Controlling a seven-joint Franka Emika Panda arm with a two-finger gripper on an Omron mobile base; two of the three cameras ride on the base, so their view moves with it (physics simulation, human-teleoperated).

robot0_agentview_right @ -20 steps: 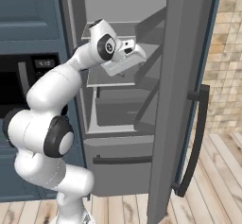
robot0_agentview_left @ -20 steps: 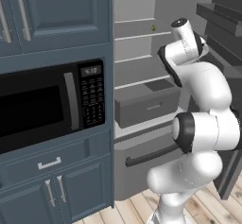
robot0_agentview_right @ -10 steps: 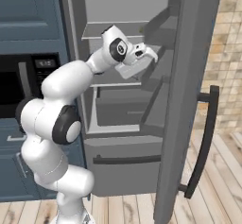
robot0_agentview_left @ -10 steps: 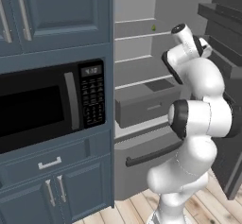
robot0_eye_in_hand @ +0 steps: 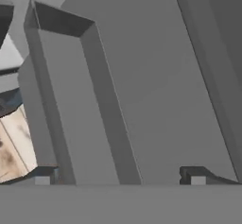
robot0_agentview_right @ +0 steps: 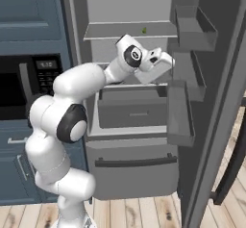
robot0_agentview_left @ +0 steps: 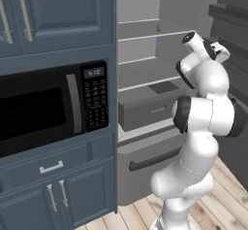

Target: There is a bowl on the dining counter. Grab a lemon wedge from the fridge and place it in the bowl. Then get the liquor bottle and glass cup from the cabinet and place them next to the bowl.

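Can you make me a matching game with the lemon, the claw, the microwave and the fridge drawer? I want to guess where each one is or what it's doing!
Things:
1. lemon wedge
2. claw
3. microwave
4. drawer

Places or states:
A. set in the blue cabinets, left of the fridge
B. open, holding nothing
C. on a high fridge shelf, far back
D. shut, low in the fridge, under the shelves

Pairs: 1-C, 2-B, 3-A, 4-D
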